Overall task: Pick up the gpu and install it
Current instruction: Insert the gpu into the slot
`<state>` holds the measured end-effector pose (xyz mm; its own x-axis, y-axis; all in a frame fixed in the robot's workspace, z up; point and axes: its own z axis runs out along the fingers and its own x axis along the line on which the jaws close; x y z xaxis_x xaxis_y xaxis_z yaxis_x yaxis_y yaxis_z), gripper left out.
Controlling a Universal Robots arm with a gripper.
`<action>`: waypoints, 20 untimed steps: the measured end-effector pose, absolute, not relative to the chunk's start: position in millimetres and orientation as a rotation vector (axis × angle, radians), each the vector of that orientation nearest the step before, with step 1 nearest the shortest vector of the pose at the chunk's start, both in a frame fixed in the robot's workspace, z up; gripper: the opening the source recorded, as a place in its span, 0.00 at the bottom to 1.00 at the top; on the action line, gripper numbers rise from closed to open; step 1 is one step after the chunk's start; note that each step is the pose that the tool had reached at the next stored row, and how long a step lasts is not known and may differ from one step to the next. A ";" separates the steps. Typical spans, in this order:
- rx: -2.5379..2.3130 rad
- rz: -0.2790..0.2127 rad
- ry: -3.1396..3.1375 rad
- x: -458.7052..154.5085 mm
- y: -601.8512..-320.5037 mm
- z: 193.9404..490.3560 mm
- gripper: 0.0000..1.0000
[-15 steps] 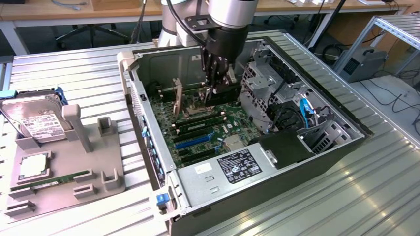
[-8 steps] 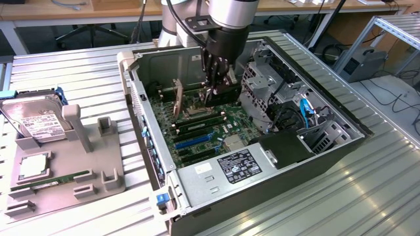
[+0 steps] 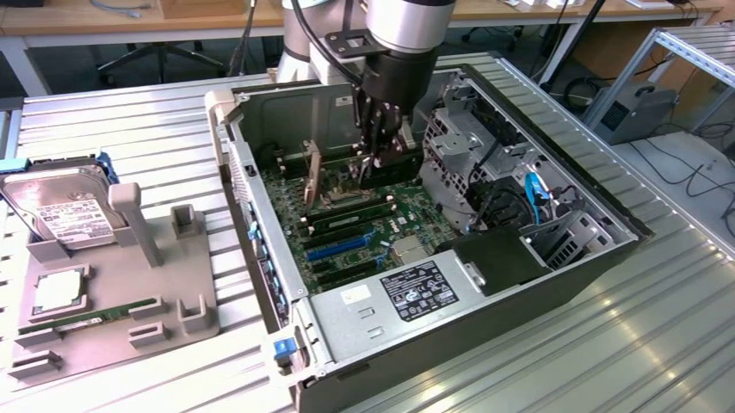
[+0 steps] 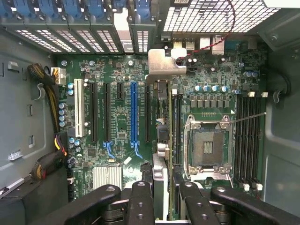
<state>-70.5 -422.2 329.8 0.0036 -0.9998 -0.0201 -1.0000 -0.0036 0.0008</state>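
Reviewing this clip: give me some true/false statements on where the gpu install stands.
1. The hand is inside the open computer case. True.
2. The gpu lies on the grey tray. False: the hand grips it upright over the motherboard.
3. The hard drive rests on the grey tray outside the case. True.
4. A card is seated in the blue slot. False: that slot is bare.

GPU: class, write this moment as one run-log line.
gripper: shut on gpu | gpu: held on edge | place: inside open computer case, over motherboard | seated in slot: cannot tell
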 end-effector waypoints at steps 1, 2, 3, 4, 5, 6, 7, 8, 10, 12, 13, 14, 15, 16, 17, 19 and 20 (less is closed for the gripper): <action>-2.216 0.023 2.208 -70.5 -422.4 329.7 0.27; -2.216 0.023 2.208 -70.6 -422.6 329.6 0.27; -2.216 0.023 2.208 -70.6 -422.7 329.6 0.27; -2.216 0.023 2.208 -70.7 -422.9 329.5 0.27; -2.216 0.023 2.208 -70.7 -423.1 329.4 0.27; -2.216 0.023 2.208 -70.8 -423.3 329.3 0.27; -2.216 0.023 2.208 -70.8 -423.4 329.3 0.27; -2.216 0.023 2.208 -70.9 -423.6 329.2 0.27; -2.216 0.023 2.208 -71.1 -424.0 329.1 0.27; -2.216 0.023 2.208 -71.2 -424.4 328.9 0.27; -2.216 0.023 2.208 -71.2 -424.6 328.8 0.27; -2.216 0.023 2.208 -71.3 -424.8 328.7 0.27; -2.216 0.023 2.208 -71.3 -424.9 328.6 0.27; -2.216 0.023 2.208 -71.4 -425.1 328.6 0.27; -2.216 0.023 2.208 -71.4 -425.2 328.5 0.27; -2.216 0.023 2.208 -71.6 -425.6 328.4 0.27; -2.216 0.023 2.208 -71.7 -425.7 328.3 0.27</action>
<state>-71.7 -425.7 328.3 0.0036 -0.9998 -0.0200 -1.0000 -0.0036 0.0008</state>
